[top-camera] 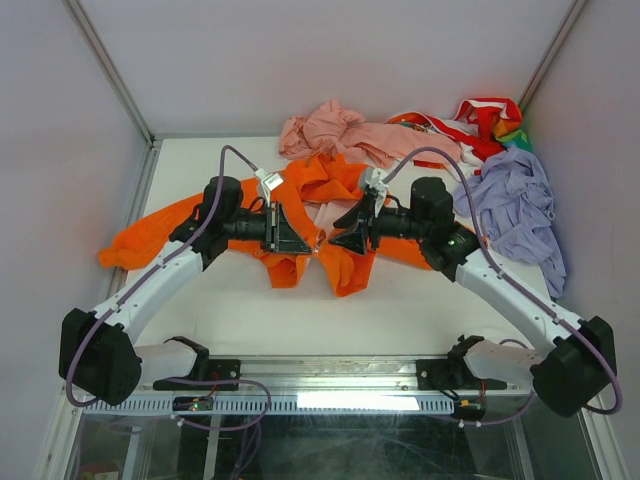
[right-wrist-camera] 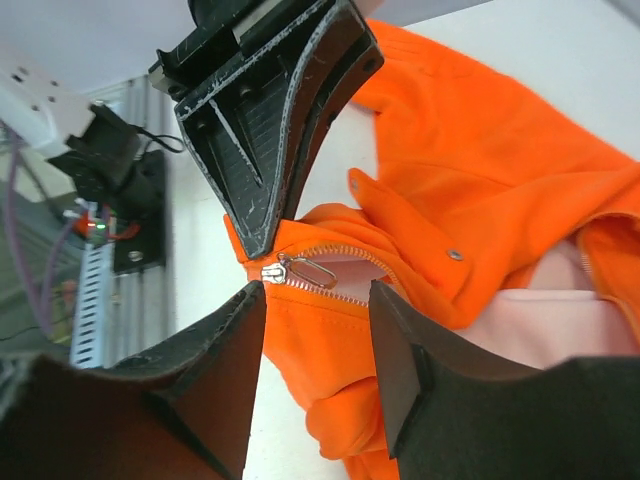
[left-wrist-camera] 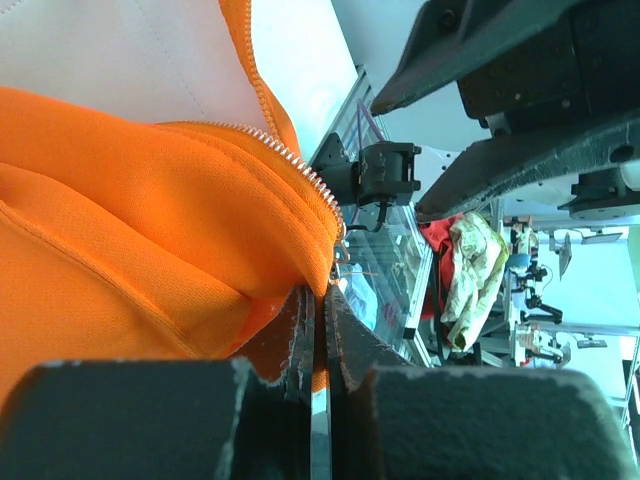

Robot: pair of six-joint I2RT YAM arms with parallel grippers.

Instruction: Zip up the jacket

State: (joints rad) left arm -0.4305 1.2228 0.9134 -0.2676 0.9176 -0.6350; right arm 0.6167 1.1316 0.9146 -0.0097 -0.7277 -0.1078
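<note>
Top: jacket (top-camera: 335, 185) crumpled mid-counter (top-camera: 400, 310); left hand (top-camera: 303, 244), right hand (top-camera: 337, 240) tip to tip at its front hem; pink garment (top-camera: 340, 130), lilac garment (top-camera: 515, 210) behind.
Left wrist: left hand clamped on orange hem beside zipper teeth (left-wrist-camera: 290, 160).
Right wrist: right hand part-open, zipper pull (right-wrist-camera: 307, 268) between fingers, ungripped.

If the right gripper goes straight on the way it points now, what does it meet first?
Probably the small silver zipper pull on the bright orange fabric jacket; it shows between the open jaws of the right gripper, though depth is unclear.
</note>
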